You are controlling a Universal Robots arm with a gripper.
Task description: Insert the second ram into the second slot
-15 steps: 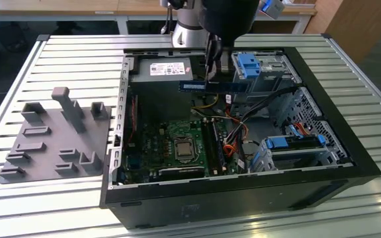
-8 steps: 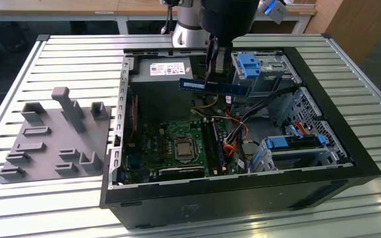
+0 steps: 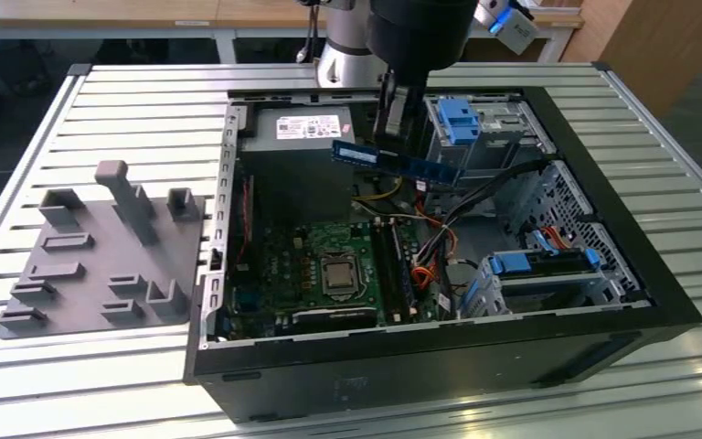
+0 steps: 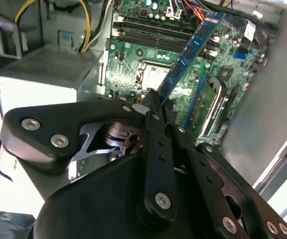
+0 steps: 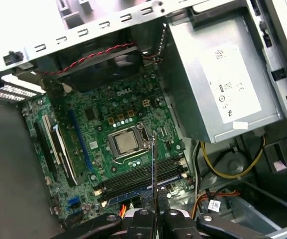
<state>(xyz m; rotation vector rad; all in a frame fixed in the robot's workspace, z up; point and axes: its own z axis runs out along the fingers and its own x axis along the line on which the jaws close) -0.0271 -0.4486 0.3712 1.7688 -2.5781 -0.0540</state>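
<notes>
Above the open computer case (image 3: 388, 384) on the slatted bench (image 3: 132, 101), your fingers (image 4: 152, 107) are clamped on the middle of the second ram (image 3: 419, 165). It hangs in the air well clear of the motherboard (image 3: 308, 274), roughly level in the exterior view. The memory slots (image 5: 141, 178) lie beside the processor socket (image 5: 127, 143). In the first wrist view the stick shows edge-on, crossing those slots rather than running along them.

To my eye, you should turn the stick until it lies parallel to the slots and line its notch up with the slot's key. Check that the end latches are open, then press straight down. You're gripping near the middle, but watch for tilt. I cannot tell whether one slot is already filled.
</notes>
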